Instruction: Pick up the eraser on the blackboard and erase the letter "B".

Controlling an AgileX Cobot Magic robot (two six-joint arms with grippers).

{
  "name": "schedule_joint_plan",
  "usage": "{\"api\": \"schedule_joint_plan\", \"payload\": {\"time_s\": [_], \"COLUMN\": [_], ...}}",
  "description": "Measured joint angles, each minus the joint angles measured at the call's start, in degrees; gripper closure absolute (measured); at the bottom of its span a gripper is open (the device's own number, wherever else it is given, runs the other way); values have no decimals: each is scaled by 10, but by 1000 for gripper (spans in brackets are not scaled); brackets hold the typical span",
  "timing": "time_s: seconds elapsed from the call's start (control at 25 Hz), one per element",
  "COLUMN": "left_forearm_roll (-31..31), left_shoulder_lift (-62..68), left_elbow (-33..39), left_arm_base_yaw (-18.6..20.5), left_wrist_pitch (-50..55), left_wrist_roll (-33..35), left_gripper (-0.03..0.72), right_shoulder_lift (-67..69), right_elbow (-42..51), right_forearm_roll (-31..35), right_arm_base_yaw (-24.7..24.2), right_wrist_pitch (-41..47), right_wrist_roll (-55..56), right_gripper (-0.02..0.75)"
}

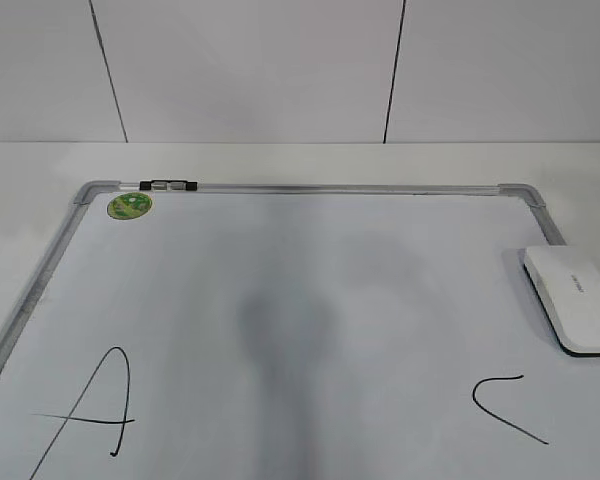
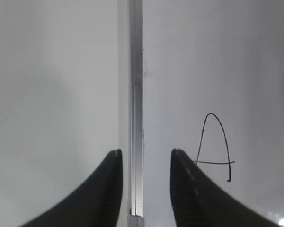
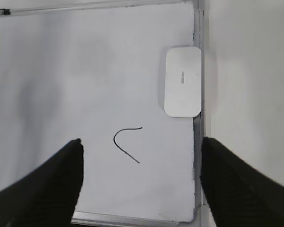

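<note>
The blackboard [image 1: 280, 260] is a white dry-erase board with a silver-grey frame, lying flat. The white eraser [image 1: 574, 295] lies on its right edge; it also shows in the right wrist view [image 3: 182, 81]. A black "A" [image 1: 90, 412] is at the lower left and an angled "C" stroke [image 1: 505, 405] at the lower right. No letter "B" shows; a grey shadow or reflection lies between them. My left gripper [image 2: 144, 153] is open above the board's left frame [image 2: 136, 118], near the "A" [image 2: 213, 146]. My right gripper [image 3: 141, 146] is open wide above the "C" [image 3: 127, 144], short of the eraser.
A green round sticker [image 1: 129, 206] sits in the board's far left corner, by a dark clip on the top frame [image 1: 168, 185]. White table [image 1: 300, 160] surrounds the board, with a white wall behind. Neither arm shows in the exterior view.
</note>
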Motion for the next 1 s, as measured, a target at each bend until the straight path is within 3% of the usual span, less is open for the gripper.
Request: {"api": "schedule_joint_plan", "payload": {"time_s": [0.52, 1.0], "left_forearm_roll": [-1, 0], "left_shoulder_lift": [-313, -560], "left_elbow": [157, 304], "left_arm_base_yaw": [0, -7], "left_wrist_pitch": [14, 23], "left_wrist_roll": [1, 1], "left_gripper": [446, 447], "right_shoulder_lift": [-219, -256], "right_elbow": [177, 277], "right_forearm_roll": [-55, -68], "right_arm_base_yaw": [0, 0], "right_wrist_pitch": [3, 3], "right_wrist_roll": [0, 0], "right_gripper": [148, 148]}}
